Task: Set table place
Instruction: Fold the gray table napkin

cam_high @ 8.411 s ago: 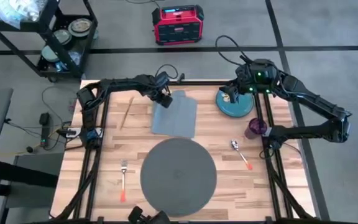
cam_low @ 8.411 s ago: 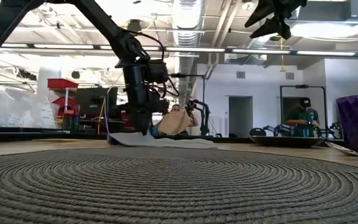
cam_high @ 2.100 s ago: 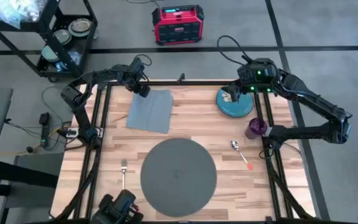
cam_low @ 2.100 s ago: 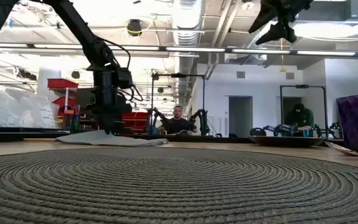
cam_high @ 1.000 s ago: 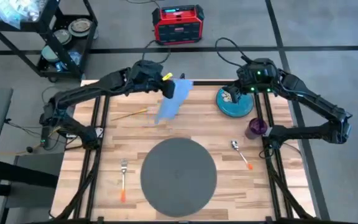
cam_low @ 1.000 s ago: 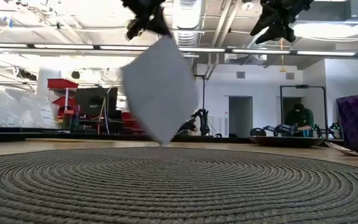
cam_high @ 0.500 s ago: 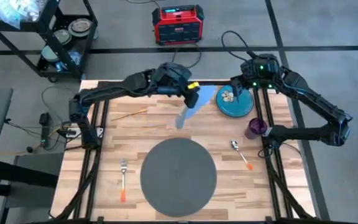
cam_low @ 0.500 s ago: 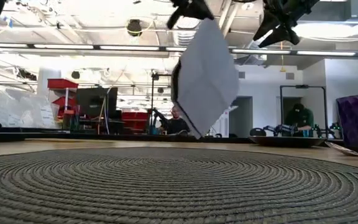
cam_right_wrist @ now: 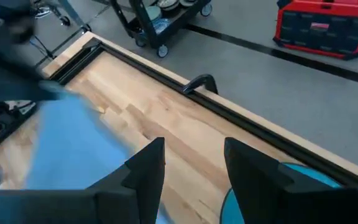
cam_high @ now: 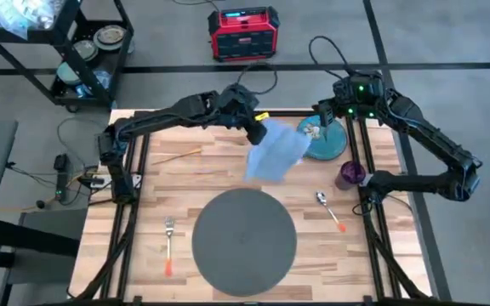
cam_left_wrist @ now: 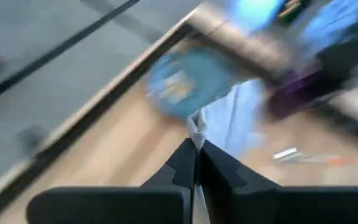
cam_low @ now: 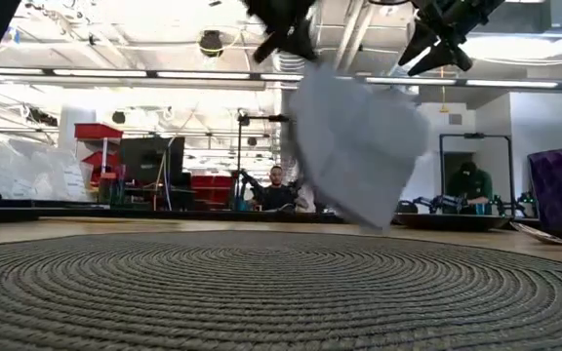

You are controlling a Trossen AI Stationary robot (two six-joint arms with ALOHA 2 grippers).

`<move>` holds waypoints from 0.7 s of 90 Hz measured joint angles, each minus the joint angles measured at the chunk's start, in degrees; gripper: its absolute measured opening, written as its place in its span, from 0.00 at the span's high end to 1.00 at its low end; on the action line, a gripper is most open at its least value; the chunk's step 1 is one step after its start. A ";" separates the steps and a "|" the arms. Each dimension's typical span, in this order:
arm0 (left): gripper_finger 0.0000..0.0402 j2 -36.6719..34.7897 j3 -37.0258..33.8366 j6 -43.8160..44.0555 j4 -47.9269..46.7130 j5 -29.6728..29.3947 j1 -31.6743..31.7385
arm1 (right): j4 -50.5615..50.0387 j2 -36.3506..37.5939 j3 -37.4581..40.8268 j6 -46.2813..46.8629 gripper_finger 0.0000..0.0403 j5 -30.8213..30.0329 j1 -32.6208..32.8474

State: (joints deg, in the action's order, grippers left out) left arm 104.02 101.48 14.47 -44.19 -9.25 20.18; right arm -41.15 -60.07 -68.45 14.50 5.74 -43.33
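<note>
Swung farther right since half a second ago: grey cloth napkin, now hanging over the middle back of the tabletop, almost over the teal plate. Seen from above: left tool pinching the napkin's top corner, up in the air. Right tool up above the plate's back edge, fingers spread, holding nothing. Round dark grey placemat flat at the front middle, bare. Fork to its left, spoon to its right, purple cup by the right rail, thin wooden stick at the back left.

From tabletop height: placemat filling the front, napkin hanging clear of it, purple cup at the right edge, a person sitting far back.

Left wrist view: left tool pressed together on the napkin's corner, blurry plate beyond.

Right wrist view: right tool wide apart, napkin off to one side, plate rim just past the fingers.
</note>
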 joint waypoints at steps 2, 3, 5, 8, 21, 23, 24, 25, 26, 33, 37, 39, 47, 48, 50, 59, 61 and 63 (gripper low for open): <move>1.00 0.09 -2.08 -0.51 -0.16 0.03 0.85 | 0.00 0.00 0.00 0.00 0.62 0.00 0.00; 1.00 0.15 -3.14 -0.72 -0.15 0.01 1.28 | 0.00 0.00 0.00 0.01 0.62 0.00 0.00; 1.00 0.28 -5.50 -1.13 0.18 -0.04 2.23 | 0.00 0.00 0.00 0.01 0.62 0.00 0.00; 1.00 0.43 -9.03 -1.32 1.10 -0.09 3.75 | 0.00 0.00 0.00 0.02 0.62 0.00 0.00; 1.00 0.38 -21.46 -1.35 7.91 -0.18 10.25 | 0.00 0.00 0.00 0.02 0.62 0.00 0.04; 1.00 0.38 -22.75 -1.35 8.09 -0.26 11.10 | 0.00 0.00 0.00 0.02 0.62 0.00 0.04; 1.00 0.38 -23.32 -1.35 8.14 -0.32 11.50 | 0.00 0.00 0.00 0.02 0.62 0.00 0.04; 1.00 0.38 -23.88 -1.38 8.27 -0.36 11.84 | 0.00 0.00 0.00 0.02 0.62 0.00 0.04; 1.00 0.38 -24.41 -1.39 8.40 -0.38 12.18 | 0.00 0.00 0.00 0.02 0.62 0.00 0.04; 1.00 0.38 -26.54 -1.50 9.03 -0.34 14.10 | 0.00 0.00 0.00 0.04 0.62 0.00 0.04; 1.00 0.38 -26.96 -2.08 9.27 -0.76 14.86 | 0.00 0.00 0.00 0.19 0.62 0.00 0.04; 1.00 0.38 -27.05 -2.50 9.26 -1.29 15.21 | 0.00 0.00 0.00 0.34 0.62 0.00 0.04; 1.00 0.35 -27.09 -4.03 9.47 -3.22 16.08 | -0.02 0.00 0.00 0.44 0.62 0.00 0.18; 1.00 0.34 -27.09 -4.14 9.52 -3.48 16.18 | -0.02 0.00 0.00 0.44 0.62 0.00 0.19; 1.00 0.32 -27.09 -4.25 9.58 -4.11 16.36 | -0.02 0.00 0.00 0.44 0.62 0.00 0.20; 1.00 0.27 -27.09 -4.33 9.13 -5.32 17.56 | -0.16 0.00 0.00 0.46 0.62 0.00 0.17; 1.00 0.27 -27.09 -4.23 8.99 -5.32 17.87 | -0.22 0.00 0.00 0.46 0.62 0.00 0.17; 1.00 0.27 -27.09 -4.12 8.86 -5.33 18.22 | -0.27 0.00 0.00 0.46 0.62 0.00 0.17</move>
State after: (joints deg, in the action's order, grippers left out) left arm 104.29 74.39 10.36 -35.34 -14.59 38.40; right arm -41.42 -60.07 -68.45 14.96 5.74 -43.16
